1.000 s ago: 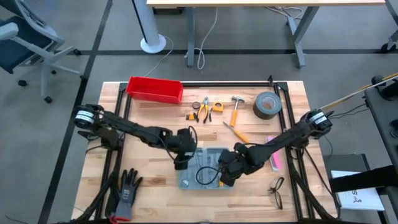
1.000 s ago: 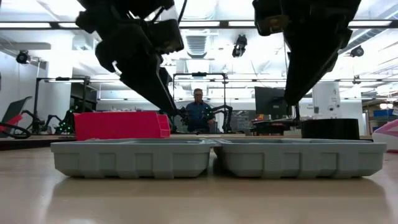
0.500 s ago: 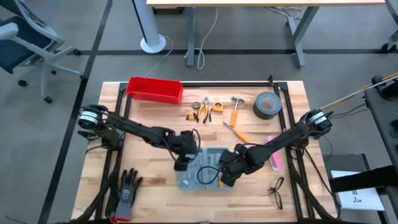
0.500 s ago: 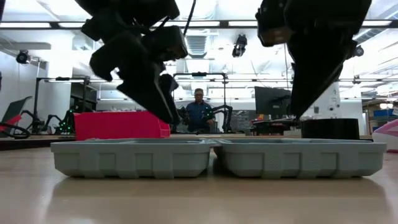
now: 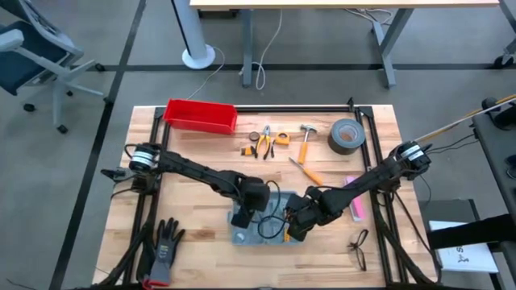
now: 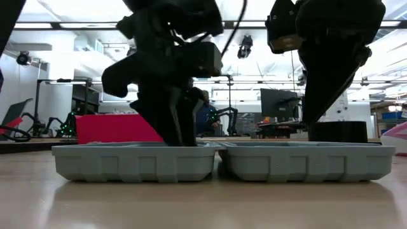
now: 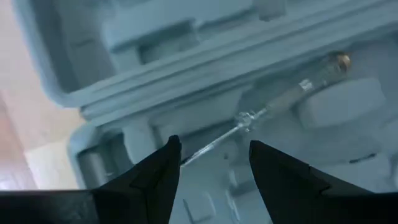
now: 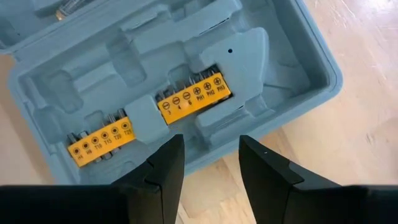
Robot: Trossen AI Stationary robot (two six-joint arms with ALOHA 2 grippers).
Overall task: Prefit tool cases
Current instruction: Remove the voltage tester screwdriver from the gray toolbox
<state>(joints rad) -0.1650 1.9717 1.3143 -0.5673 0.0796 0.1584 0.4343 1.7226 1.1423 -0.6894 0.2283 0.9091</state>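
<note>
The grey-blue tool case (image 5: 264, 219) lies open and flat on the wooden table, its two halves side by side (image 6: 137, 159). One half holds a clear-handled screwdriver (image 7: 283, 99) in a moulded slot. The other half holds two yellow bit strips (image 8: 193, 96). My left gripper (image 7: 214, 168) points steeply down into the screwdriver's half (image 6: 175, 137), open, a finger on either side of the screwdriver's shaft tip and apart from it. My right gripper (image 8: 208, 163) hangs open above the right edge of the half with the bits (image 6: 318, 117), holding nothing.
Toward the far edge lie a red bin (image 5: 201, 115), pliers (image 5: 264, 142), a hammer (image 5: 306, 142), a roll of grey tape (image 5: 346, 135) and an orange-handled screwdriver (image 5: 306, 172). A pink thing (image 5: 355, 208) lies right of the case, black gloves (image 5: 165, 246) at near left, glasses (image 5: 359, 248) at near right.
My left gripper has gone toward the table's right and near edges and down, tipping steeper, until its fingertips dip below the rim of the case's left half. Its fingers have stayed apart. The case has not moved.
</note>
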